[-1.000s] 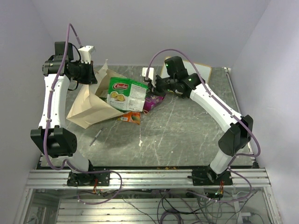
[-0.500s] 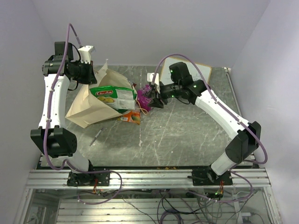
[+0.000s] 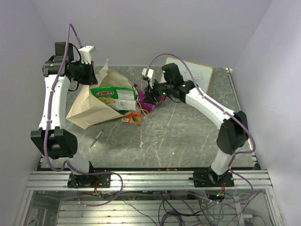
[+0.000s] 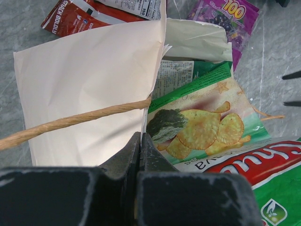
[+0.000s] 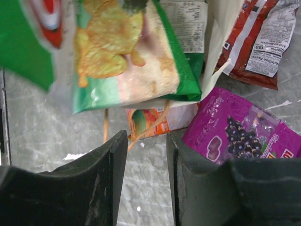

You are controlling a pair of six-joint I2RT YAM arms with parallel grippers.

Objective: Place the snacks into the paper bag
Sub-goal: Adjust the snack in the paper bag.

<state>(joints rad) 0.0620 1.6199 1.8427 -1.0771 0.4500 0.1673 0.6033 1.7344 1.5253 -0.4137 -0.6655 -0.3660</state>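
The cream paper bag [image 3: 89, 107] leans on the table at the left. My left gripper [image 4: 141, 139] is shut on the bag's top edge and holds the mouth up. A green-and-white snack packet [image 3: 114, 97] lies half inside the mouth, chips printed on it [image 4: 207, 125]. My right gripper [image 5: 146, 141] is open with nothing between its fingers, well above the table just right of the bag. A purple packet [image 5: 237, 129] lies below its right finger, and an orange packet [image 5: 155, 123] lies ahead. A red packet [image 5: 254, 40] lies behind the bag.
A framed whiteboard [image 3: 195, 73] lies at the back right. A thin pen [image 3: 97, 138] rests in front of the bag, with a small white scrap [image 3: 141, 144] nearby. The bag's cord handle [image 4: 70, 121] hangs across its side.
The right gripper let go of the green-and-white packet, which dropped flat into the bag's mouth. The gripper opened and moved down toward the purple packet. The left arm held still.
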